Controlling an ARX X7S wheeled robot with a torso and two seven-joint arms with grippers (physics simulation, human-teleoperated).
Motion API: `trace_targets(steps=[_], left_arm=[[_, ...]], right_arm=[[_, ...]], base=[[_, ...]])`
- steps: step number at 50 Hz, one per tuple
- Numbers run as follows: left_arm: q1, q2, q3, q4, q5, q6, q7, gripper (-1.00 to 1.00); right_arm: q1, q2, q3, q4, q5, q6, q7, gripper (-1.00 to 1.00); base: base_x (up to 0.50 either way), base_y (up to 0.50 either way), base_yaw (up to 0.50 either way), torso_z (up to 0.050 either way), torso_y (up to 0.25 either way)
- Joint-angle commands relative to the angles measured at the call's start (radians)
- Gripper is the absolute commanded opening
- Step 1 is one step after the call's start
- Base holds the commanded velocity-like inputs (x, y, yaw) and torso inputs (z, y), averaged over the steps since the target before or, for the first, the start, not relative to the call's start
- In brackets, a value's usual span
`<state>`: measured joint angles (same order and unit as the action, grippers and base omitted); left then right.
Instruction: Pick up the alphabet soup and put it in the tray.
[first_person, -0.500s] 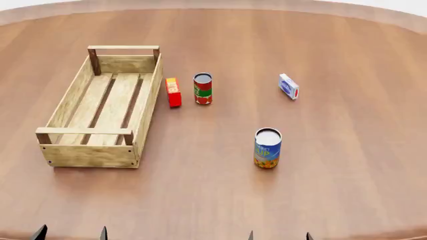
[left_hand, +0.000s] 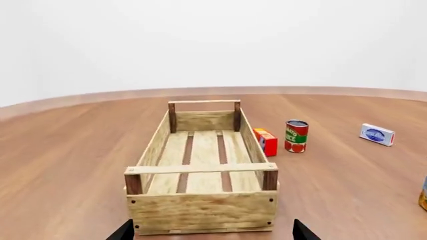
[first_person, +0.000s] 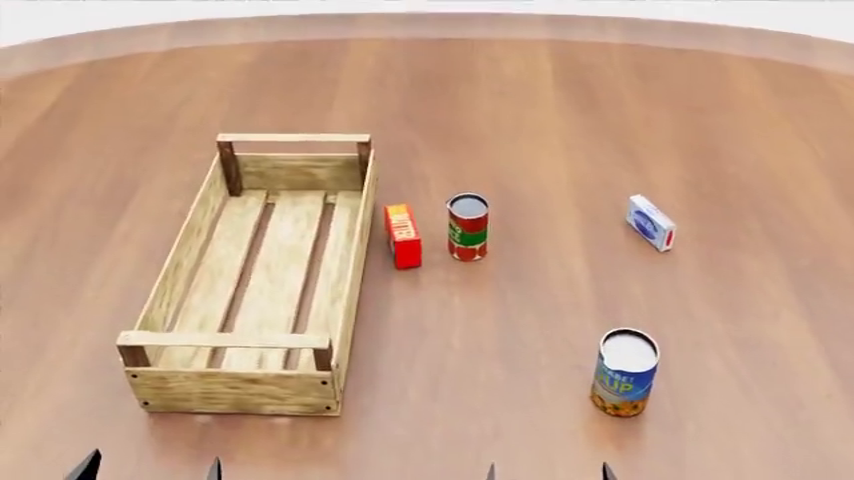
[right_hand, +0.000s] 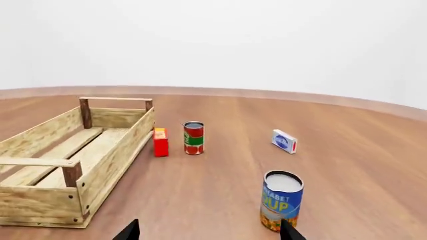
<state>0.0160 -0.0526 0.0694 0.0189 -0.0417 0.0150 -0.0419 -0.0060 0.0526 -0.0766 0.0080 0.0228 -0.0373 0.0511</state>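
The alphabet soup (first_person: 625, 372), a small can with a blue and yellow-orange label, stands upright on the wooden table at the right front. It also shows in the right wrist view (right_hand: 281, 200) and at the edge of the left wrist view (left_hand: 423, 194). The tray (first_person: 262, 270), a light-wood slatted crate, lies empty at the left. My left gripper (first_person: 148, 468) is open in front of the tray's near end (left_hand: 200, 212). My right gripper (first_person: 549, 471) is open and empty, just short of the can, which stands by its right fingertip (right_hand: 288, 231).
A red-and-green can (first_person: 467, 227) and a small red box (first_person: 403, 236) stand just right of the tray. A white-and-blue box (first_person: 651, 222) lies further right. The round table's far edge (first_person: 427, 25) curves across the back.
The head view has shifted: every object sits lower and further right in the frame than before. The gripper tips stay at the bottom edge.
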Motion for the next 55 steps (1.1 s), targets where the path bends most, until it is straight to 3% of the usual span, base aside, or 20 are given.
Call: trace_targets(steps=[1,35,54,55], left_arm=[[0.002,-0.020,0.026,-0.003,-0.014,0.010,-0.019,1.00],[0.000,-0.060,0.073,0.000,-0.044,0.013,-0.061,1.00],[0.001,-0.077,0.090,0.008,-0.057,0.013,-0.081,1.00],[0.005,-0.081,0.085,0.025,-0.064,0.006,-0.082,1.00]], right_arm=[[-0.003,0.021,-0.024,-0.012,0.021,0.002,0.016,1.00],[-0.004,0.060,-0.065,-0.022,0.084,0.004,0.037,1.00],[0.000,0.076,-0.086,-0.019,0.089,0.003,0.060,1.00],[-0.027,0.076,0.024,-0.169,0.239,0.153,0.144,1.00]], base=[[0.42,0.29,0.00,0.000,0.000],[0.48,0.28,0.00,0.000,0.000],[0.50,0.13,0.00,0.000,0.001],[0.00,0.00,0.00,0.000,0.000]])
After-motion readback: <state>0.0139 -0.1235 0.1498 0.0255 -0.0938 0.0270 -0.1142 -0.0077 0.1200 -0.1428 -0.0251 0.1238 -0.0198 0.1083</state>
